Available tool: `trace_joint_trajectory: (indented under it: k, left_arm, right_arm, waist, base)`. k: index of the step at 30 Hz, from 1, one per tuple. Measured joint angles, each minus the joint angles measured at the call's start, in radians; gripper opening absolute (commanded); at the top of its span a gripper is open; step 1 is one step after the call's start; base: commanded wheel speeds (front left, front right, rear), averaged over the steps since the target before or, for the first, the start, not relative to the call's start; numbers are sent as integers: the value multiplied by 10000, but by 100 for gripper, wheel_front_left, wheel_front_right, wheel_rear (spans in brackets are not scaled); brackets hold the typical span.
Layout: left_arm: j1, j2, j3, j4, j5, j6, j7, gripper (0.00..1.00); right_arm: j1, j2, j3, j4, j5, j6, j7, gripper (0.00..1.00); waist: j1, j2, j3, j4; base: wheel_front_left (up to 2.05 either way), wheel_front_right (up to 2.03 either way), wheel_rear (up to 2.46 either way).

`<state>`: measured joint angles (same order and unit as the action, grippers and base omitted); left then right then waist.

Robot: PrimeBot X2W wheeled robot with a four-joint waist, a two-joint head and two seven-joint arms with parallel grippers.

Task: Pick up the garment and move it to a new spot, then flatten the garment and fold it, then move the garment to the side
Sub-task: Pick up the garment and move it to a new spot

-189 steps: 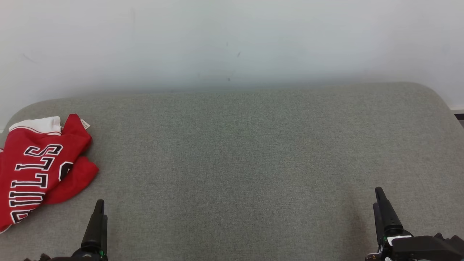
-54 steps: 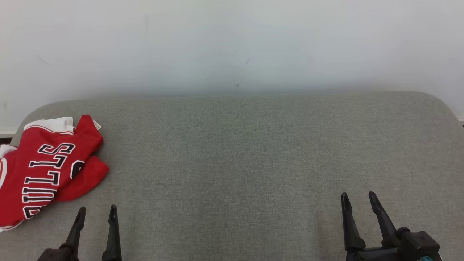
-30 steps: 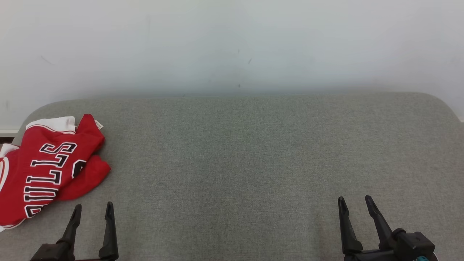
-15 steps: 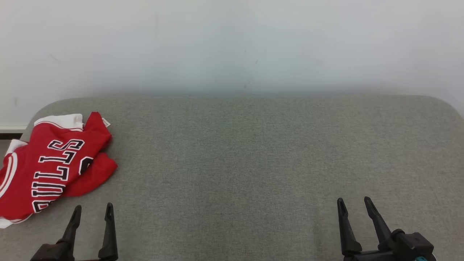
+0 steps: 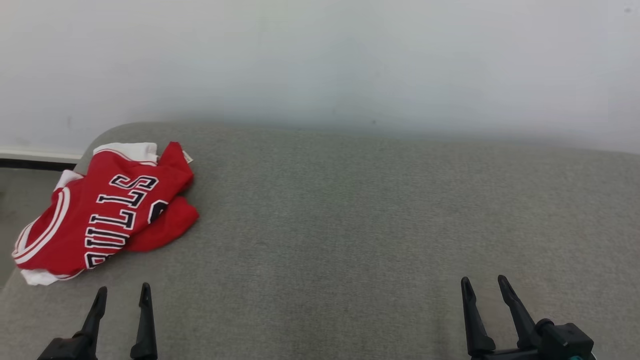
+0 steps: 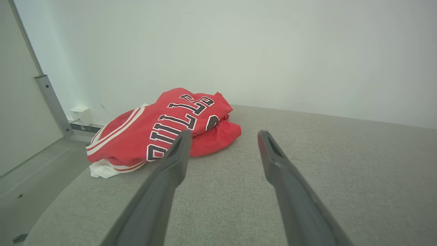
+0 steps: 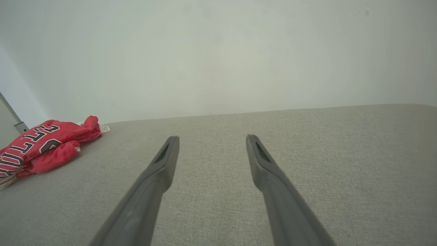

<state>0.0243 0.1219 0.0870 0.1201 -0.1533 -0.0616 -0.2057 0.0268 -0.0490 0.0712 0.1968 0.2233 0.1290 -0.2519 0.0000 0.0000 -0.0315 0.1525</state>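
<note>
Red jersey garment [image 5: 107, 210], crumpled, lying at the far left corner of the grey cushion [image 5: 350, 225], its white hem at the cushion's left edge. Left gripper [image 5: 124, 287]: fingers apart, empty, over the cushion's near left edge, just short of the garment. Right gripper [image 5: 483, 279]: fingers apart, empty, over the cushion's near right, well apart from the garment.

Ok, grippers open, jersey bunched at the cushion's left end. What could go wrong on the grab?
1. The red jersey lies bunched in layers; the left gripper may pinch just one layer and lift it twisted.
2. Its white hem sits at the grey cushion's left edge; a nudge could slide it to the floor.
3. The right gripper is far across the cushion, so a two-handed lift would need a long reach.
</note>
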Motion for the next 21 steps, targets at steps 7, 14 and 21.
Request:
trace_joint_trajectory:
  k: [7, 14, 21]
  left_arm:
    - [-5, 82, -44, 82, -54, 38, 2, 100]
    - [4, 205, -35, 86, -90, 105, 36, 100]
    - [-3, 267, -86, 92, -127, 171, 115, 100]
  right_arm:
    - [3, 2, 50, 73, 58, 0, -8, 100]
    - [2, 0, 167, 167, 146, 0, -35, 100]
    - [-24, 2, 244, 263, 213, 0, -42, 100]
  waist:
    - [0, 0, -18, 622]
    - [0, 0, -32, 1394]
    - [0, 0, -41, 2041]
  base:
    - [0, 0, 0]
    - [0, 0, 0]
    - [0, 0, 0]
